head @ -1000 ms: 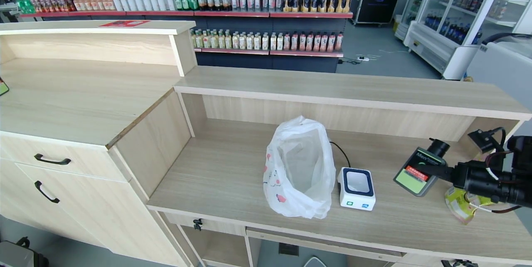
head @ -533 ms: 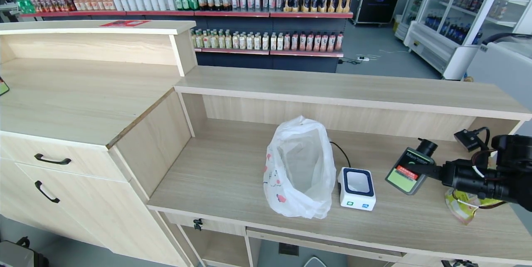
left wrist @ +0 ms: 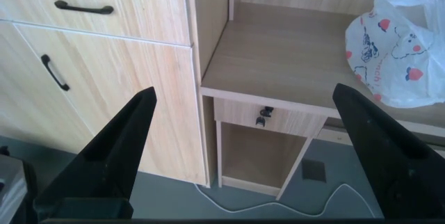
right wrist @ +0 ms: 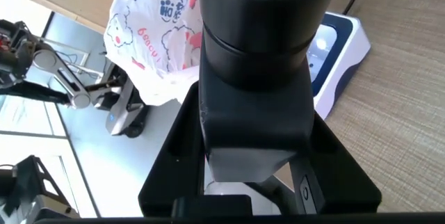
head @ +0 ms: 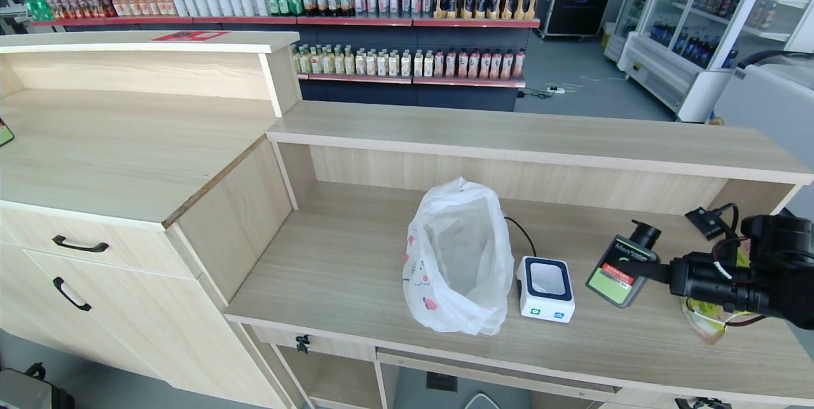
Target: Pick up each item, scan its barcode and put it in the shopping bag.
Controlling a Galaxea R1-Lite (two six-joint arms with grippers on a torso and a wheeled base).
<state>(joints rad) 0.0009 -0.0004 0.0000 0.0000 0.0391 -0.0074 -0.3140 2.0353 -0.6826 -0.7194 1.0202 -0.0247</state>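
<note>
Pale wooden surface (head: 343, 269) with a white shopping bag (head: 458, 256) standing open on it and a small white barcode scanner (head: 545, 288) just beside the bag on its right, window facing up. Tilted above the surface just right of the scanner, a dark bottle (head: 620, 267) with a black cap and green-and-red label, clenched in the right hand (head: 629, 264), and a yellow-green pouch (head: 703, 326) lying on the surface under that arm. Left hand (left wrist: 243, 154) released, its 2 fingers spread wide, high up facing the cabinet front and the bag.
</note>
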